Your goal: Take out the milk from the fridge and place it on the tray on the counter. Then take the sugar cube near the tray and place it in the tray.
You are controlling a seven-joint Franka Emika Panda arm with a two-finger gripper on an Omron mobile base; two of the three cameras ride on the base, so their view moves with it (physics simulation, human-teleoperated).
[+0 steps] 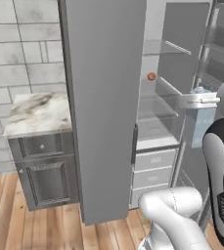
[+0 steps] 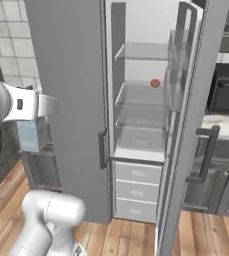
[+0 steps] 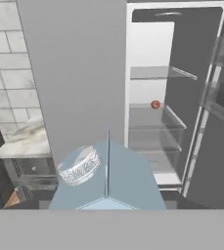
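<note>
The milk [image 1: 201, 124] is a pale blue-grey carton hanging in the air in front of the open fridge [image 1: 103, 97], outside its shelves. My gripper [image 1: 200, 101] is shut on its top from the side. From the right base view the milk [image 2: 32, 134] hangs under the gripper [image 2: 38, 107], left of the fridge [image 2: 71, 75]. In the hand view the carton's gabled top and silver cap [image 3: 79, 166] sit right under the hand, and my fingertips are hidden. The tray and the sugar cube are out of view.
The fridge's right door [image 2: 196, 115] stands wide open, with glass shelves [image 2: 141, 100] and a small red item [image 2: 155, 82] inside and drawers [image 2: 136, 192] below. A narrow marble-topped cabinet [image 1: 37, 112] stands left of the fridge. Dark cabinets and an oven [image 2: 226, 95] are on the right.
</note>
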